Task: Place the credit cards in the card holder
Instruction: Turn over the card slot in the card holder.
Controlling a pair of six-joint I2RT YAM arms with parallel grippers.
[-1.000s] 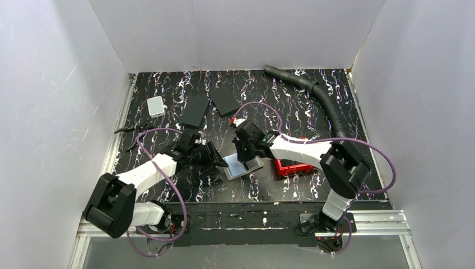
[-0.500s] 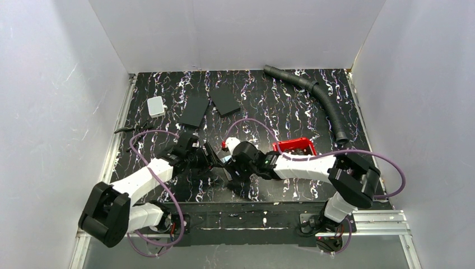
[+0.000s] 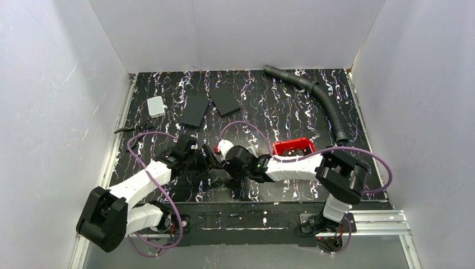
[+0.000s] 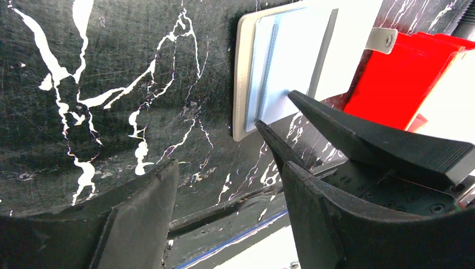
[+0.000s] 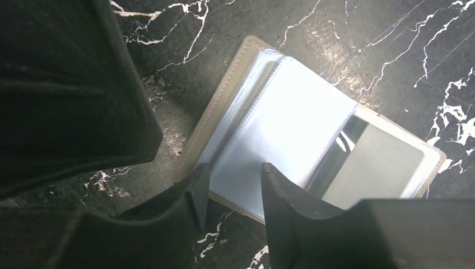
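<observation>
Both arms reach in over the near middle of the black, white-veined table (image 3: 269, 112), their wrists almost touching. The card holder (image 5: 291, 123) lies open and flat on the table beneath them, clear sleeves uppermost and taupe border showing. A flat grey-dark rectangle, apparently a credit card (image 5: 375, 162), sits under the clear pocket on its far half.

The right gripper (image 5: 232, 174) hangs over the holder's near edge with its jaws parted, a sleeve visible in the gap. Whether the tips touch it cannot be told.

The left gripper (image 4: 215, 145) stands just beside the holder (image 4: 285, 61), jaws apart and only bare table between them. A dark ribbed finger (image 4: 381, 143), seemingly the right arm's, points at the sleeves.

The red tray (image 3: 293, 147) stands near the holder, to the right.
</observation>
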